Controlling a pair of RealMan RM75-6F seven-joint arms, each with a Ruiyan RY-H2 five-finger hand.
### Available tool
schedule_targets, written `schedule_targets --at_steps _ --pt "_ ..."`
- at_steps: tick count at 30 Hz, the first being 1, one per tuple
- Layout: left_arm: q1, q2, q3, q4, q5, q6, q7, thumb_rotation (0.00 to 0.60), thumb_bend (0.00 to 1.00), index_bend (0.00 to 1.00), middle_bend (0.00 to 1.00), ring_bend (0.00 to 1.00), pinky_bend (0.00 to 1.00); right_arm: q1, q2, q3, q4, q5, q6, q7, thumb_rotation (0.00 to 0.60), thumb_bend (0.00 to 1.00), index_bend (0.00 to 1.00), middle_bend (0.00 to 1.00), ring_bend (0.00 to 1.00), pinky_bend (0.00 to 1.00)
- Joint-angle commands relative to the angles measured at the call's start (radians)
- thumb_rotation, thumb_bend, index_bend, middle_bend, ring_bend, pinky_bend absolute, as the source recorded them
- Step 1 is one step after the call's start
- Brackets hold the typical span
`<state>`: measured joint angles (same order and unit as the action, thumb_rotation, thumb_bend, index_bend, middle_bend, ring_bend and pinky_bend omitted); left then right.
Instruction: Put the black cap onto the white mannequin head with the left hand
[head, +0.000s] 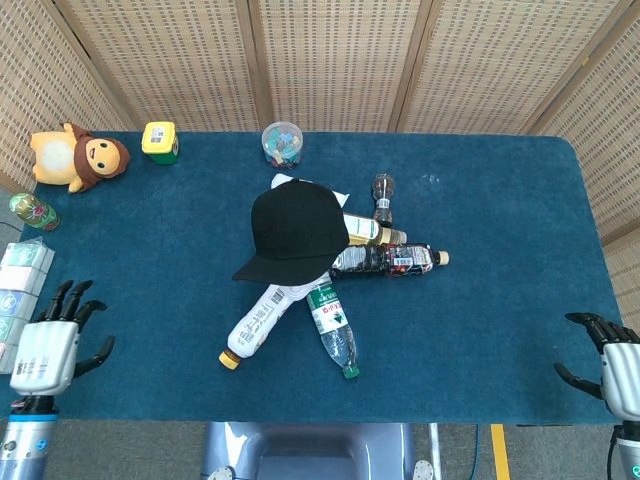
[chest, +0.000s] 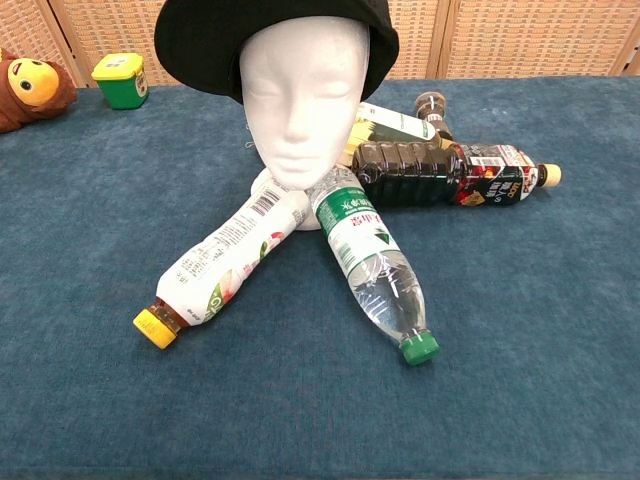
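Observation:
The black cap (head: 295, 229) sits on the white mannequin head (chest: 302, 98), its brim pointing to the front left; in the chest view the black cap (chest: 210, 45) covers the top of the head. My left hand (head: 52, 345) hovers at the table's front left corner, fingers spread, holding nothing, far from the cap. My right hand (head: 615, 370) shows at the front right corner, fingers apart and empty. Neither hand appears in the chest view.
Several bottles lie around the mannequin's base: a white-labelled one (chest: 226, 266), a green-capped one (chest: 372, 270), a dark one (chest: 450, 173). A monkey plush (head: 78, 156), a yellow-green box (head: 160, 141), a small tub (head: 282, 143) stand at the back. Tissue packs (head: 20, 290) lie at the left edge.

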<state>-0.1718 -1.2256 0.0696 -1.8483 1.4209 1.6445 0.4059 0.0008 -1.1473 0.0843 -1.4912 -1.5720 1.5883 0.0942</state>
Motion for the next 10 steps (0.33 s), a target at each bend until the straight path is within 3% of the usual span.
schedule_targets --at_steps 1,10 --pt "0.048 0.022 -0.002 0.023 -0.025 0.035 -0.055 0.600 0.29 0.36 0.16 0.10 0.39 0.009 0.000 -0.003 -0.008 -0.001 -0.014 -0.011 0.600 0.11 0.30 0.36 0.40 0.40" --pt "0.106 0.026 -0.007 0.045 -0.014 0.052 -0.112 0.600 0.29 0.39 0.19 0.12 0.38 0.026 0.000 -0.008 -0.028 -0.004 -0.033 -0.039 0.600 0.12 0.30 0.36 0.40 0.40"
